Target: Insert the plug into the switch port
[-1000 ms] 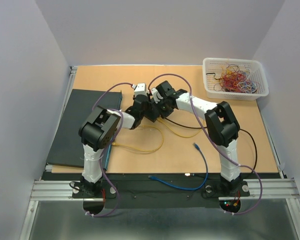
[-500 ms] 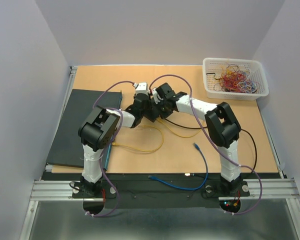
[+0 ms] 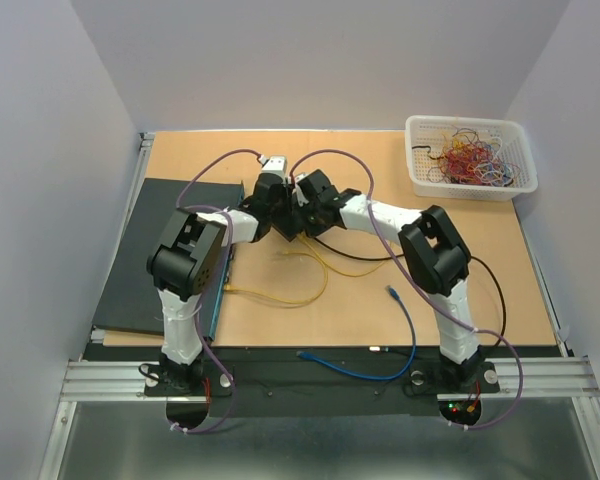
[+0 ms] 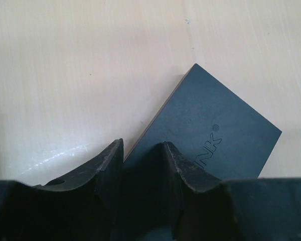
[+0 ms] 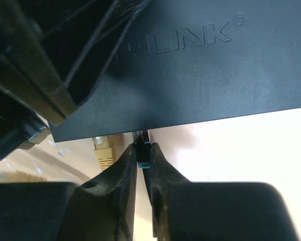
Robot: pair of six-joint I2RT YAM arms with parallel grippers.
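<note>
My left gripper [image 4: 143,156] is shut on the dark switch [image 4: 210,128], which lies slanted between the fingers and carries raised "LINK" lettering. In the top view the switch [image 3: 274,161] sits at the tip of the left gripper [image 3: 270,185], at the table's far middle. My right gripper [image 5: 143,150] is shut on a small black plug with a teal clip [image 5: 142,156]. The plug's tip meets the near edge of the switch [image 5: 200,65]. In the top view the right gripper [image 3: 302,195] is right beside the left one.
A yellow plug [image 5: 104,151] lies just left of the held plug, its yellow cable [image 3: 295,285] looping over the table. A blue cable [image 3: 405,340] and a black cable [image 3: 365,252] lie nearer the bases. A black box [image 3: 165,250] lies left; a white basket [image 3: 420,170] of coloured wires stands at the back right.
Both grippers have moved a little to the left and farther from the bases, staying together. The switch went with the left gripper.
</note>
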